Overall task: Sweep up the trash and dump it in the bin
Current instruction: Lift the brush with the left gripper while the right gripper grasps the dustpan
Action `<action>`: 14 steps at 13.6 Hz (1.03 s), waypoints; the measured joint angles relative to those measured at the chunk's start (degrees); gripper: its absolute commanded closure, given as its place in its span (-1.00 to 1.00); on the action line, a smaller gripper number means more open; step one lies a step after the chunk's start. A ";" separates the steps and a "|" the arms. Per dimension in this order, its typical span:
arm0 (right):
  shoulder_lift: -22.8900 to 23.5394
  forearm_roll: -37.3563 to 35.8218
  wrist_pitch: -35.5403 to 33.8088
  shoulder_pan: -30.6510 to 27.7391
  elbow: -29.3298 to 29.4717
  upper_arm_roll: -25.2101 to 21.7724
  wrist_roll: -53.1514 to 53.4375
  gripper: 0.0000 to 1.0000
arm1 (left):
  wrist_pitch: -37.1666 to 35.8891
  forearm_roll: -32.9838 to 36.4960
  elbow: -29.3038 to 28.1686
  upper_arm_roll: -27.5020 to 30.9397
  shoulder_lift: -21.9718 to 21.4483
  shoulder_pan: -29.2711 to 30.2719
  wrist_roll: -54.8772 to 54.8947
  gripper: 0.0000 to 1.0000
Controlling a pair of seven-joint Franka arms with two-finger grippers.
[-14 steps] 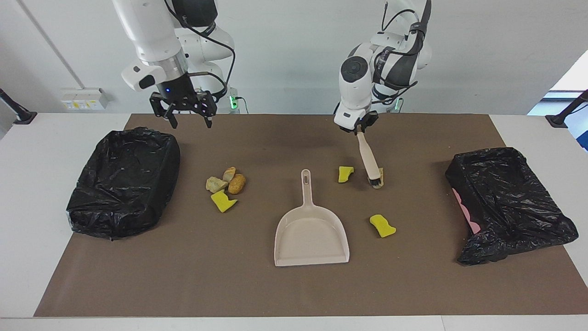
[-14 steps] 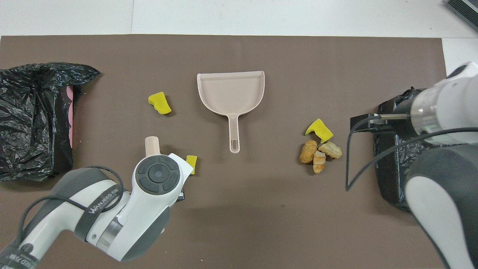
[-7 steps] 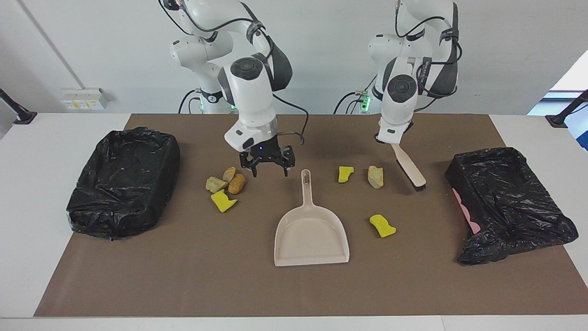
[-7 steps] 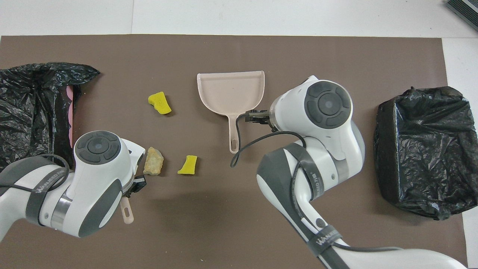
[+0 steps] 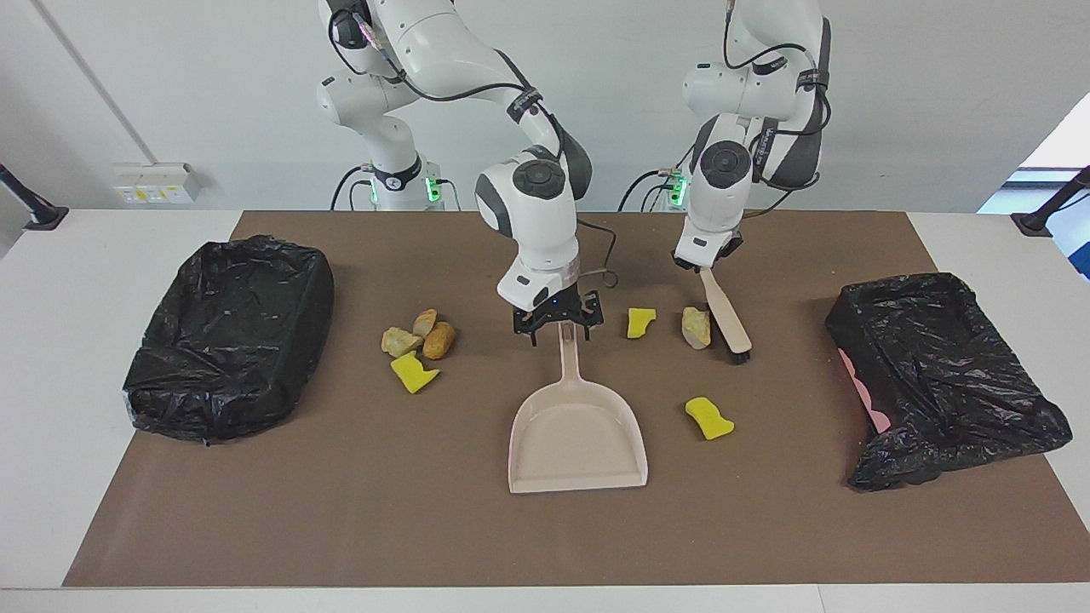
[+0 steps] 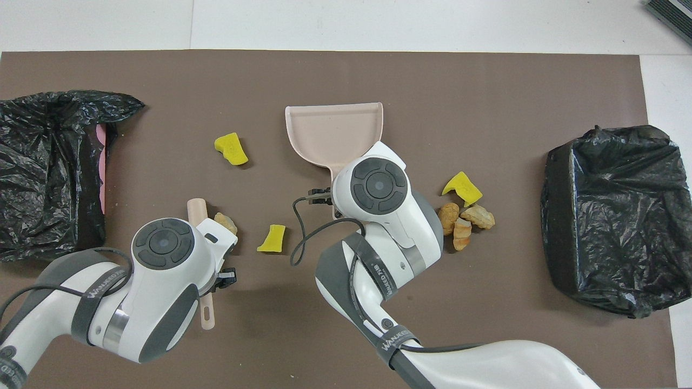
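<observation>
Trash (image 5: 417,345) lying scattered on brown mat (image 5: 341,511) both sides of dustpan (image 5: 577,434). Left gripper (image 5: 703,268) clamping brush (image 5: 728,317), bristles beside tan lump (image 5: 696,328). Right gripper (image 5: 558,326) hanging spread-fingered over dustpan handle.

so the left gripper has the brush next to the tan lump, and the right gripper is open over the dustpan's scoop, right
Not quite. The facing view shows the right gripper open over the handle end of the dustpan, the end nearer the robots, not over its scoop. The rest holds: the left gripper holds the brush beside the tan lump.
</observation>
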 measured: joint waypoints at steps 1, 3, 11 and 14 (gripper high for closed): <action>0.12 0.00 0.00 0.00 0.00 -0.02 -0.03 -1.00 | 0.05 -1.37 0.00 0.03 -0.08 -0.01 4.12 1.00; 0.52 0.00 0.12 -0.10 -0.02 -0.10 -0.84 -1.00 | 0.66 -3.52 0.08 0.19 -0.21 -0.01 11.86 1.00; 1.53 0.26 0.85 -0.98 0.34 -0.27 -4.24 1.00 | -6.99 -4.60 15.69 1.47 3.23 9.39 34.56 1.00; 1.51 5.57 0.85 -1.39 0.79 -0.26 -4.99 1.00 | -6.82 -3.91 19.67 1.65 5.71 12.67 42.21 1.00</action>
